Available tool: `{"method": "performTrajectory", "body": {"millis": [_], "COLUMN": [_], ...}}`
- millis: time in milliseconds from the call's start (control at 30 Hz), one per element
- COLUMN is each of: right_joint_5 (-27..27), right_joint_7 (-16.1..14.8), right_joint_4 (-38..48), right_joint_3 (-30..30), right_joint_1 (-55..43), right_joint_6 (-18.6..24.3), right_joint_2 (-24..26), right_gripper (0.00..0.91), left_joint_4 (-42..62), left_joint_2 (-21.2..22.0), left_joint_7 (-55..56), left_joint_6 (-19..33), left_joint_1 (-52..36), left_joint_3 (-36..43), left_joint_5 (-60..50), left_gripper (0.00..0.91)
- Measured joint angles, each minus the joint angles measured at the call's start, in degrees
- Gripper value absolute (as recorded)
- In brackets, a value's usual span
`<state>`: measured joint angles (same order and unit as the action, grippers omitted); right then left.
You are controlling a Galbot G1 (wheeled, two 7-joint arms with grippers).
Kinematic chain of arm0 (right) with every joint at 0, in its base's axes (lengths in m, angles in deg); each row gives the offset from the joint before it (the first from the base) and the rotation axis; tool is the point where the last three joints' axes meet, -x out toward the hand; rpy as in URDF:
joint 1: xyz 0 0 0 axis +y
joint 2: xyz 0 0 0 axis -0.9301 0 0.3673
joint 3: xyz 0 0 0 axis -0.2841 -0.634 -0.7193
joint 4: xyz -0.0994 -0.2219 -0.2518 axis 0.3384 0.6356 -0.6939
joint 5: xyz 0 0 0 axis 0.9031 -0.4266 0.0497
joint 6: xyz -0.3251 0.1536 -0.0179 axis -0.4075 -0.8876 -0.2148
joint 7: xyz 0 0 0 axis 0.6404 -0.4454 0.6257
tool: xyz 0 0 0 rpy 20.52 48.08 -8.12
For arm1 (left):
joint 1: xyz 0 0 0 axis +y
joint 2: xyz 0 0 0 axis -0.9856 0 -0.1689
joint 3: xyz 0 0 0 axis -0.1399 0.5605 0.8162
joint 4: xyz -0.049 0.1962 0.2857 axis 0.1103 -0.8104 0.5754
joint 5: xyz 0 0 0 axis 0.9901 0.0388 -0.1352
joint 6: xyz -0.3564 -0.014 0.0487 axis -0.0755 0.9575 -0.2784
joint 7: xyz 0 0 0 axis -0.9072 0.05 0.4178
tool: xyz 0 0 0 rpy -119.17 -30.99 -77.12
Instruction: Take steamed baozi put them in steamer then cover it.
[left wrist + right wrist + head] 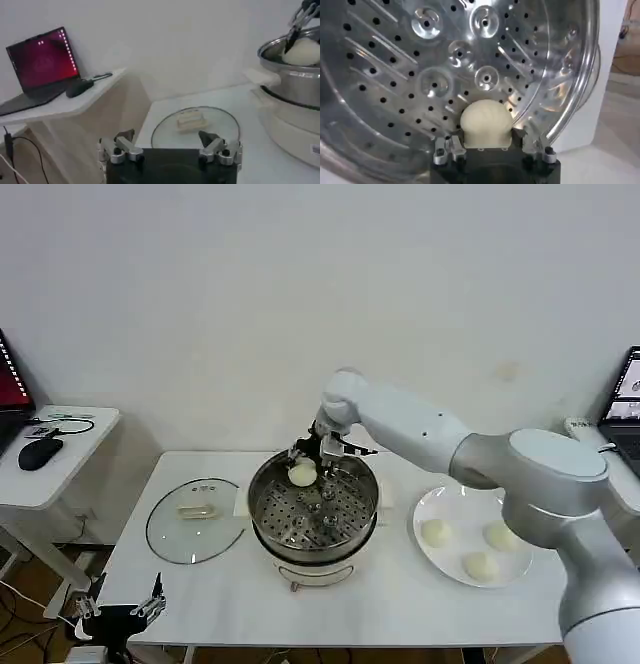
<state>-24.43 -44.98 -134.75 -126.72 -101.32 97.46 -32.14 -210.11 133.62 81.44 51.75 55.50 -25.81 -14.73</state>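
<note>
Baozi, head view: one steamed baozi (302,474) is being released by the right gripper (312,452) near the far inner edge of the steamer (313,509); three more baozi (436,532) lie on a white plate (428,506) to the steamer's right.
Steamer, head view: it stands mid-surface on the white surface (400,604), its perforated tray bare apart from that bun.
Cover, head view: the cover (196,519) lies flat on the surface just left of the steamer, handle up.
Left gripper, head view: the left gripper (118,609) is held up off the surface's near-left corner.
Left wrist view: left gripper (170,147) is spread wide and holds nothing — beyond it lies the cover (195,126), with the steamer (295,75) and the baozi (301,52) at its rim.
Right wrist view: right gripper (486,145) is opening around the baozi (486,122) — the bun sits over the steamer's (420,75) perforated tray, near its wall.
</note>
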Motion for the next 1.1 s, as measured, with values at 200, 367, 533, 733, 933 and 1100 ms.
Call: {"method": "performTrajectory", "body": {"millis": [200,367,533,733,933,1100], "right_joint_5": [1.88,1.97,-1.5,-10.72,-17.12,-20.27], "right_joint_7": [0.29,-0.17,-1.85,-5.15,-7.07,-6.91], "right_joint_4": [1.21,0.53,-3.27,-12.8,-22.42,-28.08], "right_joint_3": [0.31,0.36,-1.25,-5.87,-8.92,-10.91], "right_joint_1": [0.06,-0.9,-3.67,-9.42,-13.49,-14.65], "right_joint_6": [1.29,1.29,-1.51,-10.8,-20.75,-28.08], "right_joint_2": [-0.54,0.17,3.01,10.59,21.39,31.54], "right_gripper": [0.907,0.907,0.907,0.907,0.907,0.907], "left_joint_4": [-0.85,-0.98,-1.01,-1.68,-1.85,-2.13], "left_joint_2": [0.37,0.54,0.43,-0.41,-1.64,-2.77], "left_joint_7": [0.04,0.06,0.05,-0.37,-1.01,-1.37], "left_joint_6": [0.03,0.02,-0.08,-0.72,-1.31,-1.62], "left_joint_1": [0.41,0.37,0.23,-0.07,-0.58,-1.14], "left_joint_3": [0.16,0.48,1.12,1.92,2.64,3.52], "left_joint_5": [0.01,0.0,-0.2,-0.14,-0.13,-0.54], "left_gripper": [0.907,0.907,0.907,0.907,0.907,0.907]}}
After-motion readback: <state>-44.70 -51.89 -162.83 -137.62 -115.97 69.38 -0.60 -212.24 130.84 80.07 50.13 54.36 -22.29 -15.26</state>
